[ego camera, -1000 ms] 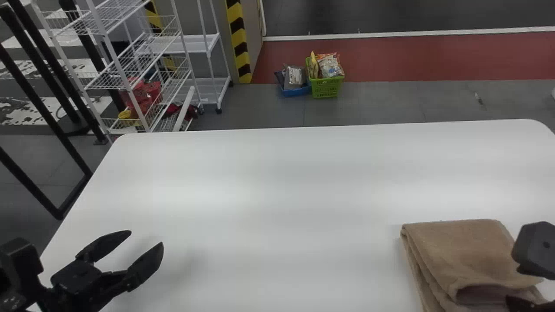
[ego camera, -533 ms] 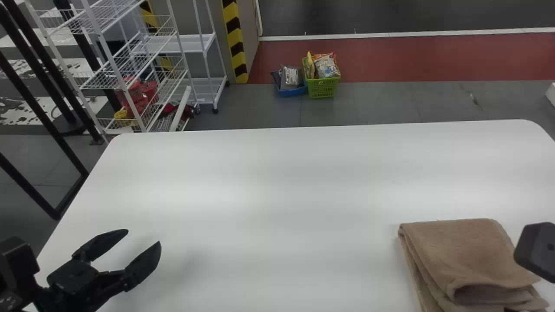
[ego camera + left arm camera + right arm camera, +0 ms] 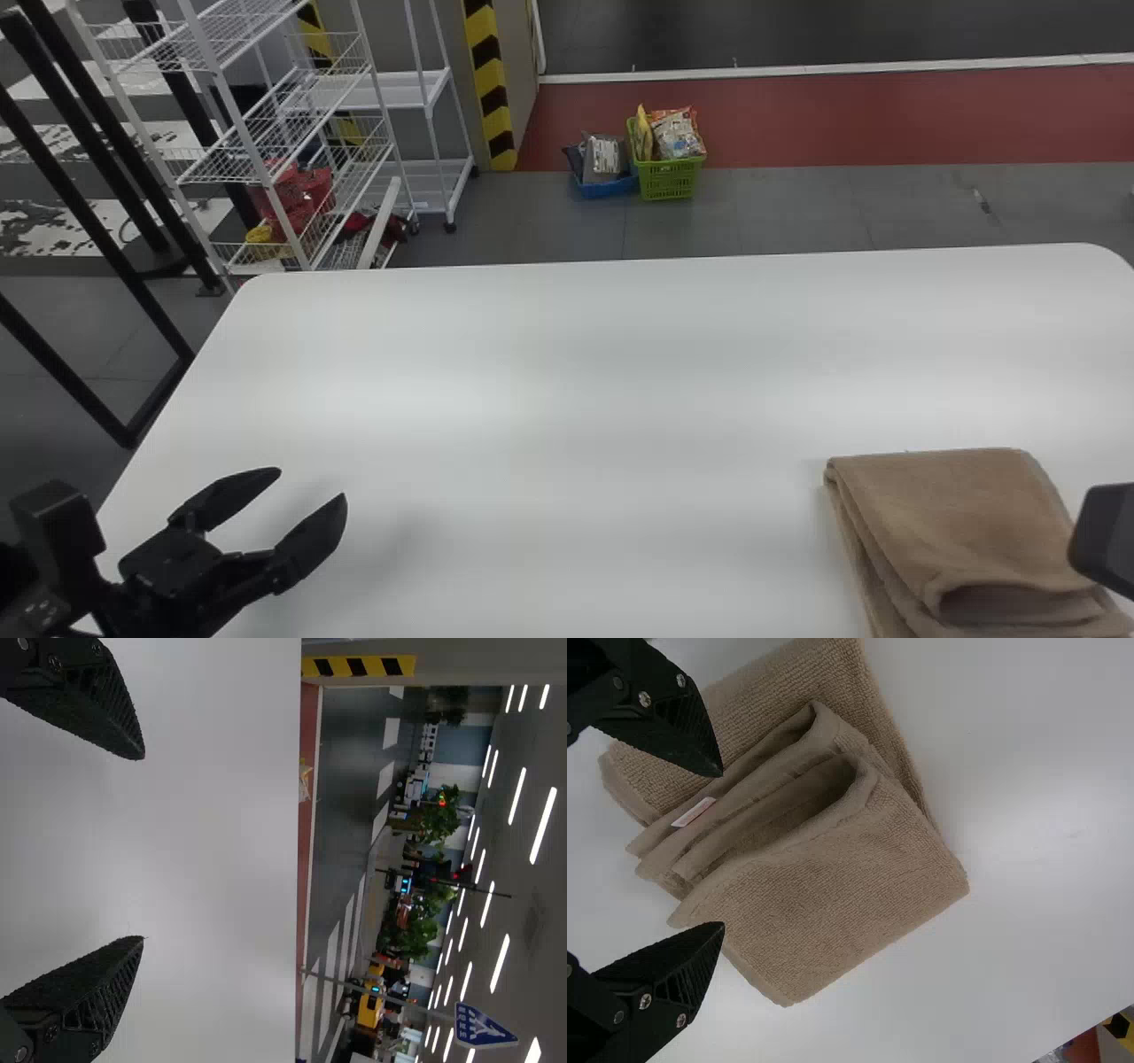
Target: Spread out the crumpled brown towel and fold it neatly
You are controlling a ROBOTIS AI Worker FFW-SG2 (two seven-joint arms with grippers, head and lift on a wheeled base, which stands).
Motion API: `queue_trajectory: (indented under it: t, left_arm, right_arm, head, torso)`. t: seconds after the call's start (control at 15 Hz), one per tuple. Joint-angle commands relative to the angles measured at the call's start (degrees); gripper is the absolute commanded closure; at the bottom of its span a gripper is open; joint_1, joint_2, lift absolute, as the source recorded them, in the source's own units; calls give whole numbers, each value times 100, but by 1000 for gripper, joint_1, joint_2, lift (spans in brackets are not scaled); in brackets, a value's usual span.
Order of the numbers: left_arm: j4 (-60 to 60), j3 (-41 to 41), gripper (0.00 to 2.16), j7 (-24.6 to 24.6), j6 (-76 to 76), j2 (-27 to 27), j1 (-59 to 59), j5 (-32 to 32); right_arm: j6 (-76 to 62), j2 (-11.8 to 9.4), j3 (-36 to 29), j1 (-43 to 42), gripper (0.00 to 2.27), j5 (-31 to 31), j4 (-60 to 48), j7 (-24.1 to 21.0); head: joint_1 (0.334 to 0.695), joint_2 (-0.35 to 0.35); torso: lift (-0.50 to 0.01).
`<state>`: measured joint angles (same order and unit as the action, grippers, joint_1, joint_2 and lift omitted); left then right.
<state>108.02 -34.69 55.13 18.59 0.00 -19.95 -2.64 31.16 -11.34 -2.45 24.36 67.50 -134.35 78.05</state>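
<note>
The brown towel (image 3: 966, 523) lies folded in layers at the table's near right. In the right wrist view the towel (image 3: 842, 895) shows its stacked folds and a small white label. My right gripper (image 3: 1107, 540) reaches in at the right edge beside the towel; in its wrist view the right gripper (image 3: 722, 849) stands open, its two fingers apart over the towel's layered edge, nothing held. My left gripper (image 3: 312, 483) is parked above the near left of the table. Seen from its own wrist, the left gripper (image 3: 142, 848) is open with nothing between its fingers.
The white table (image 3: 567, 372) spans the front. Beyond it on the floor stand a green basket (image 3: 669, 179) and a blue one (image 3: 607, 188). A white wire rack (image 3: 266, 151) and black metal bars (image 3: 106, 221) are at the left.
My right gripper has moved slightly right and down in the head view, uncovering more of the towel. The left gripper stays open; the towel keeps its folded shape.
</note>
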Motion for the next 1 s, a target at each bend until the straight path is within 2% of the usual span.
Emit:
queue_trajectory:
  t: [0.0, 0.53, 0.8, 0.87, 0.93]
  left_arm:
    - [9, 23, 73, -3, 0, -15, 0, 18]
    - [0, -12, 73, -20, 0, -15, -35, 35]
    - [0, -21, 73, -20, -18, -15, -44, 26]
    - [-9, -21, 73, -29, -18, -15, -44, 26]
    - [-18, -21, 73, -29, -35, -15, -44, 26]
  right_arm:
    - [-114, -8, 69, -230, 252, 0, 322, 28]
    - [-114, -35, 430, -617, 292, 149, 998, 28]
    - [-96, -35, 439, -669, 863, 158, 1051, 28]
    - [-79, -35, 412, -669, 974, 141, 1051, 28]
    - [-79, -26, 386, -687, 974, 62, 1051, 28]
  head:
    - [695, 137]
    - [695, 150]
    - [695, 159]
    - [695, 159]
    - [695, 159]
  torso:
    - [-128]
    - [-128]
    - [-128]
    - [-128]
    - [-128]
